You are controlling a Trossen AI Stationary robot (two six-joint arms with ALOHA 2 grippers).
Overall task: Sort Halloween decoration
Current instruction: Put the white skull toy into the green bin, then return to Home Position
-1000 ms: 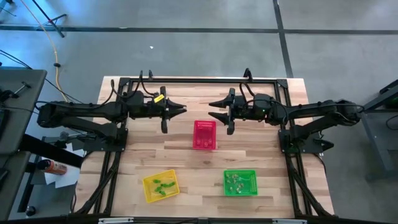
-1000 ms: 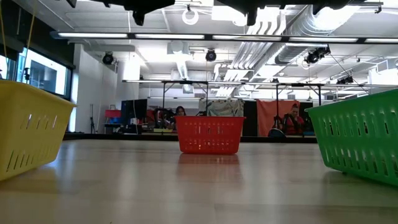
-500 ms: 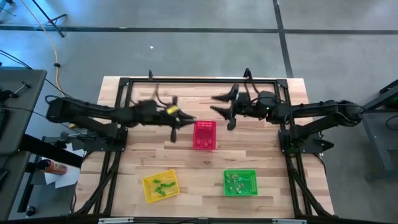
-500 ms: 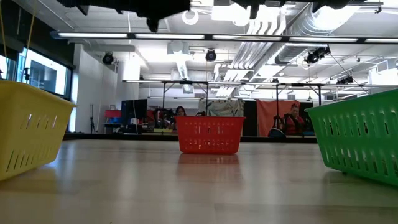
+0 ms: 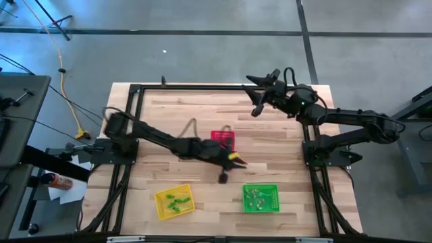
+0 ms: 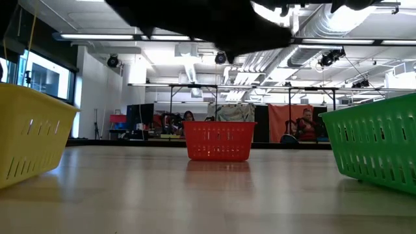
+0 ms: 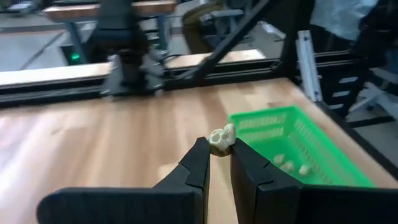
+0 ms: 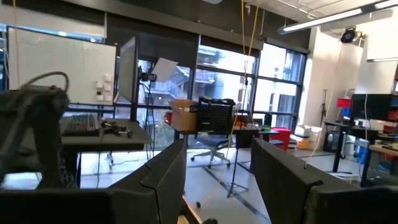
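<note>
My left gripper is shut on a small pale whitish trinket. In the high view it hangs over the table's middle, between the red basket and the green basket. The green basket holds several pale trinkets, and the yellow basket holds green ones. All three baskets stand on their bottoms on the table. My right gripper is open and raised near the far right corner, with nothing between its fingers. My left gripper pinches the pale trinket's lower part between its two fingertips. The trinket's top sticks out past the tips. The fingers come from the table's left, slanting a little downward. The trinket is lifted clear of the table.
The black frame rails run round the tabletop. In the low view the red basket stands at the middle, the yellow basket at the left and the green basket at the right. Bare wood lies between the baskets.
My left gripper, still shut, has swung from the far left, past the red basket, toward the table's near right and the green basket, sinking as it went. My right gripper has drawn back toward the far right corner and tipped upward, staying open.
</note>
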